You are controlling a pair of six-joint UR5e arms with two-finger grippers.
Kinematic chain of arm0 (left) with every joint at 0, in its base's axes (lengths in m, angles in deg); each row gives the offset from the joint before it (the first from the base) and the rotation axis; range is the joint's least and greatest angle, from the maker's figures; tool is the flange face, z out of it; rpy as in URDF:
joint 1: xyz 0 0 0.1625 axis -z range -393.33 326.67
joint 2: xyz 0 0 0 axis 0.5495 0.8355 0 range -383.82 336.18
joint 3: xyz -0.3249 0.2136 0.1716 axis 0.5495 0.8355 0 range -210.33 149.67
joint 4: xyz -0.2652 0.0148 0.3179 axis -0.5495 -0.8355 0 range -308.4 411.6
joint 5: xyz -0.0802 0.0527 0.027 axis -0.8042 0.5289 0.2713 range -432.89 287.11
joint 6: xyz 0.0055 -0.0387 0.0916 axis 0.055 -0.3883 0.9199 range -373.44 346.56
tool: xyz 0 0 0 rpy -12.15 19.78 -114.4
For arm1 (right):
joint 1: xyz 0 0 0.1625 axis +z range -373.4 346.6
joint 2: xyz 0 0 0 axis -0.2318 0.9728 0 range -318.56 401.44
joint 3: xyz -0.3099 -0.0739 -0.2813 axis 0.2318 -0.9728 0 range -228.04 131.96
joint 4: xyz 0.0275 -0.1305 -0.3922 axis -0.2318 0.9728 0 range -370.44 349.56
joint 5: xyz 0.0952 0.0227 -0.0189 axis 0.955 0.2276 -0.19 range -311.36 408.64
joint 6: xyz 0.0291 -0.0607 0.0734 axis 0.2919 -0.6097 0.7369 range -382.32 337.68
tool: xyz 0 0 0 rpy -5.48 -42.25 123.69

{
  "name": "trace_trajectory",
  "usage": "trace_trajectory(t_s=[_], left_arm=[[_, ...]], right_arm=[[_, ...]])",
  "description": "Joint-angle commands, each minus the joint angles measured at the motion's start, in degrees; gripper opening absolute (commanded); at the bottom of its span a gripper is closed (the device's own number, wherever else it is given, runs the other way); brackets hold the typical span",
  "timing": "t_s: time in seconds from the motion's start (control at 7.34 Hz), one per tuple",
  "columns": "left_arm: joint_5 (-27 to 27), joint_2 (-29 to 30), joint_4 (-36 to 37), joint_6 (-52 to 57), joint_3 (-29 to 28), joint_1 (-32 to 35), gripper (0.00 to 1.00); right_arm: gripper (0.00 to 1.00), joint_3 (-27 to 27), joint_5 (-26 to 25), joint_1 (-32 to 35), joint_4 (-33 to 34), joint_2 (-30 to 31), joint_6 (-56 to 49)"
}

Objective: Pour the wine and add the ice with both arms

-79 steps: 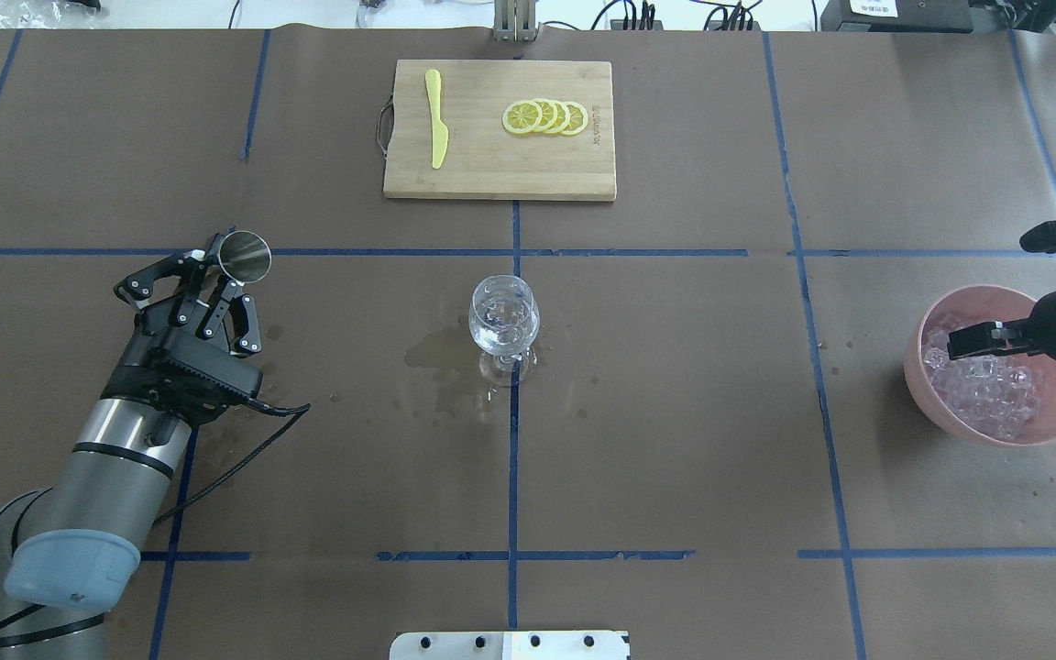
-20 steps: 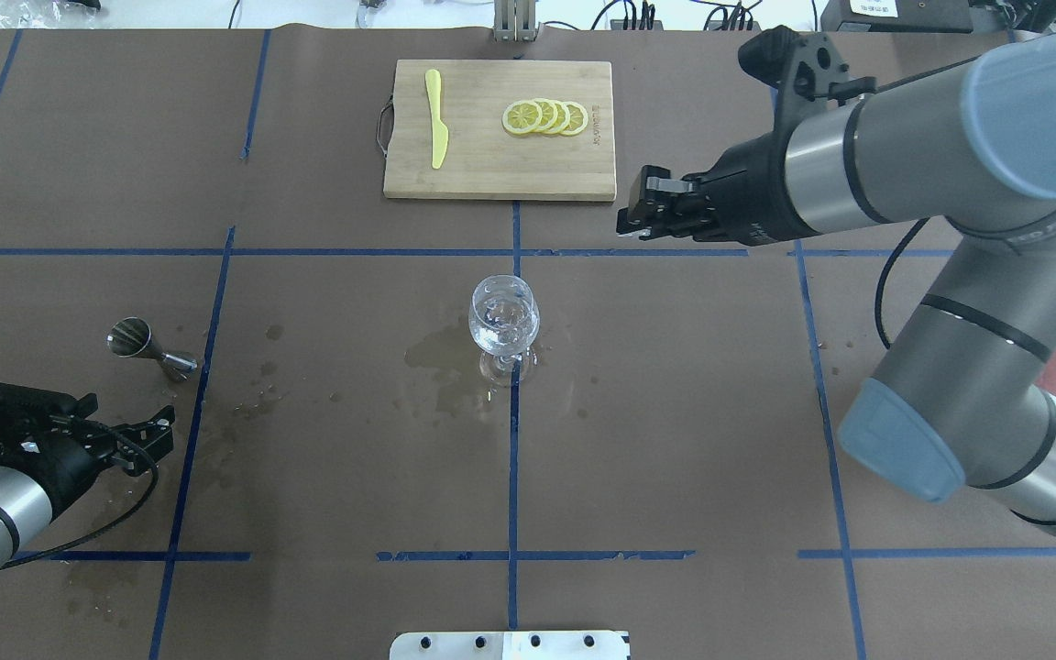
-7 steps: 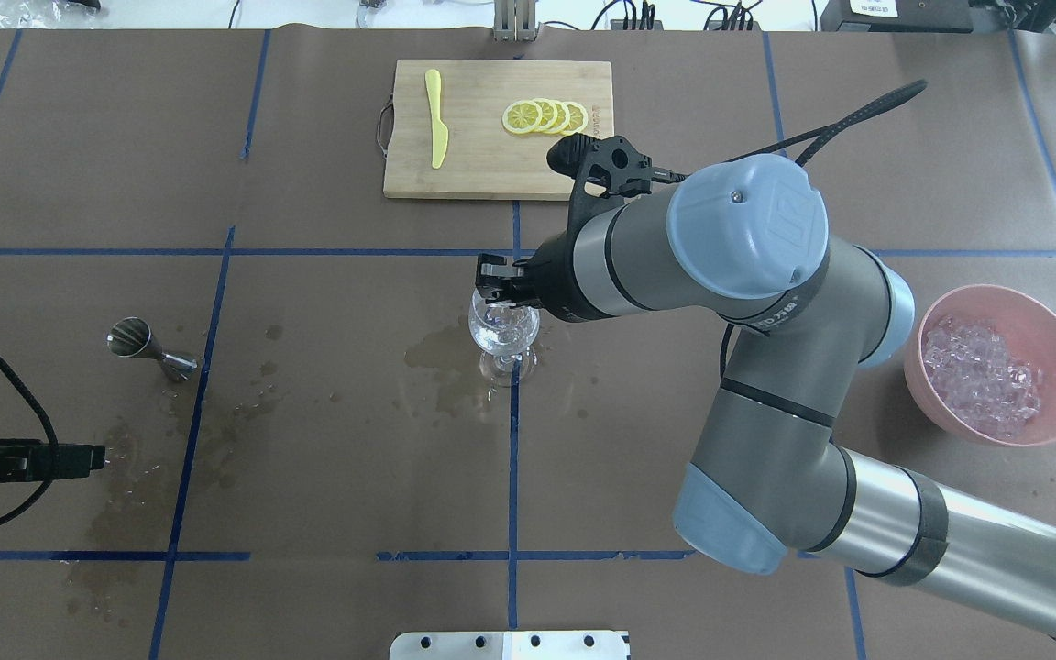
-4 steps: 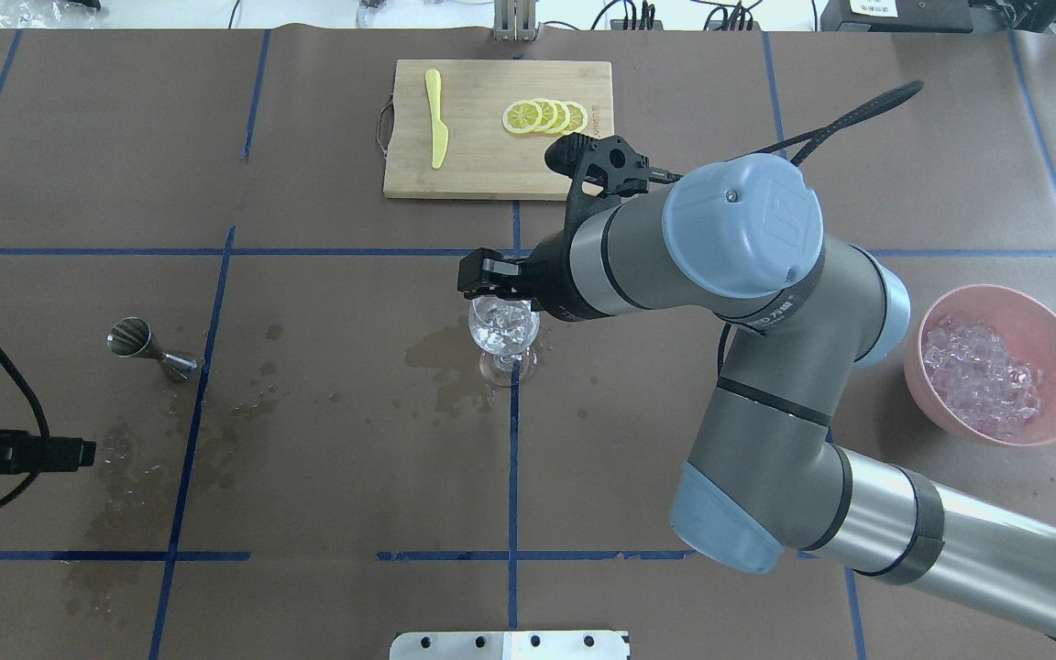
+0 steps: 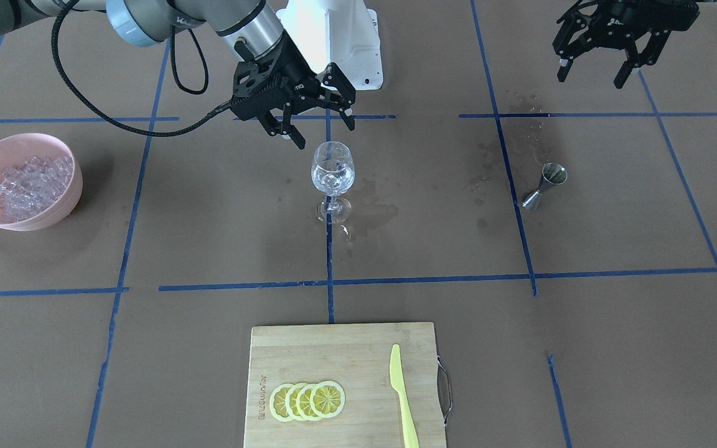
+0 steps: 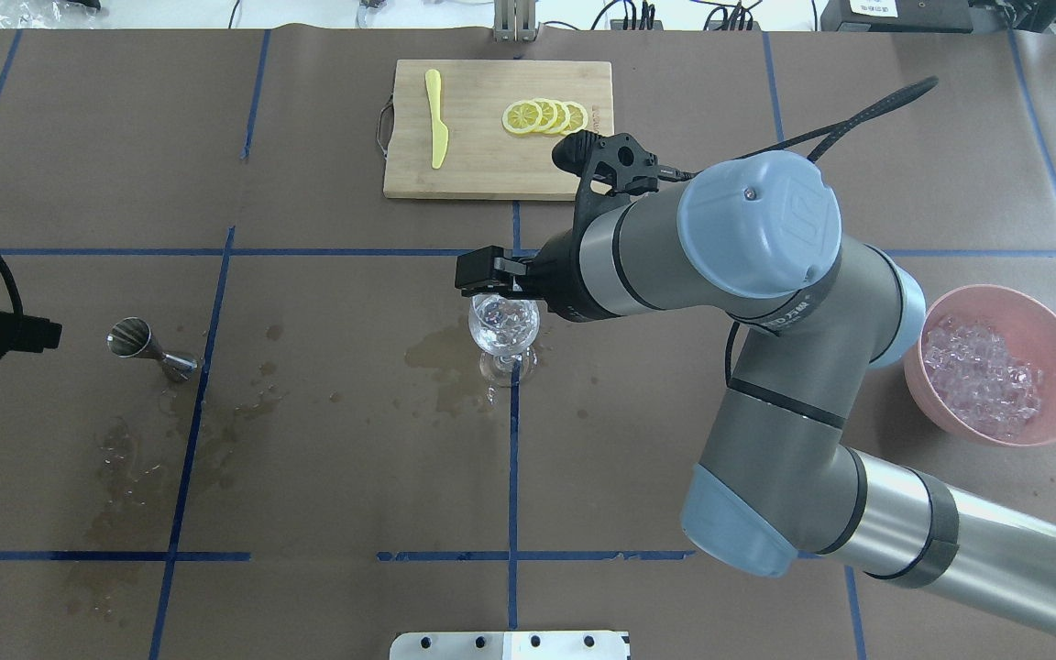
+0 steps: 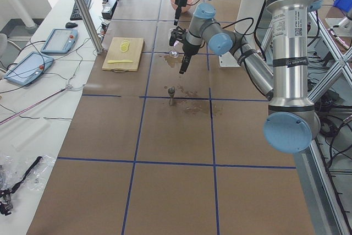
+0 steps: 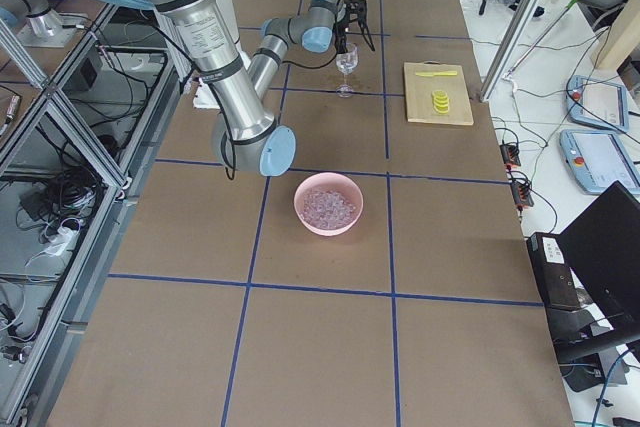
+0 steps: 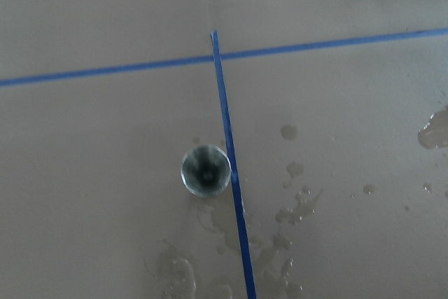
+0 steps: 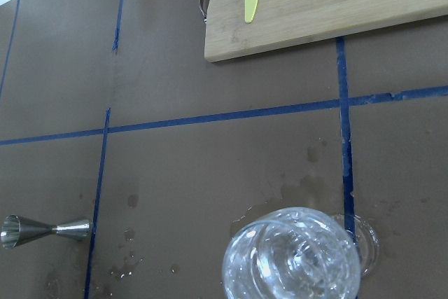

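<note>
A wine glass [image 5: 332, 171] stands at the table's middle and holds clear liquid and ice cubes; it also shows in the overhead view [image 6: 503, 325] and the right wrist view [image 10: 292, 257]. My right gripper [image 5: 324, 134] hangs open and empty just above the glass rim, and shows in the overhead view [image 6: 484, 278]. More ice [image 6: 982, 367] lies piled in a pink bowl [image 6: 1005, 435]. A steel jigger [image 5: 542, 186] stands upright, directly below the left wrist camera [image 9: 205, 171]. My left gripper [image 5: 590, 79] is open and empty, raised near the robot's side.
A wooden cutting board [image 6: 499, 174] with lemon slices [image 6: 546, 116] and a yellow knife [image 6: 436, 119] lies at the far side. Wet stains [image 6: 441, 362] darken the brown paper beside the glass and around the jigger. The white robot base [image 5: 333, 37] is behind the glass.
The right gripper has opened over the glass, having been shut above the rim a second ago. The left gripper has moved farther from the robot, toward the jigger's row.
</note>
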Motion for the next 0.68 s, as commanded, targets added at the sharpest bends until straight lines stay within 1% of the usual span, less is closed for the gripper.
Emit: trace_trajectory(t_s=[0.0,0.14,0.27,0.41,0.54], left_arm=[[-4.6,11.7,11.1,10.3,-4.1,9.9,1.00],[-6.4,13.8,12.0,14.7,-7.0,14.3,1.00],[-8.5,15.1,12.0,18.5,-9.9,16.8,1.00],[-10.7,16.0,11.8,22.2,-13.8,19.9,1.00],[-13.6,16.0,10.2,26.9,-18.1,22.4,1.00]], right_arm=[[1.00,0.7,2.4,3.5,2.9,0.5,-2.4],[1.00,0.6,6.8,7.9,4.5,1.1,-5.7],[1.00,0.3,10.1,12.1,5.6,2.8,-10.7],[1.00,0.0,13.4,16.7,7.2,5.3,-17.8],[1.00,-0.8,14.7,19.8,10.1,6.9,-26.3]])
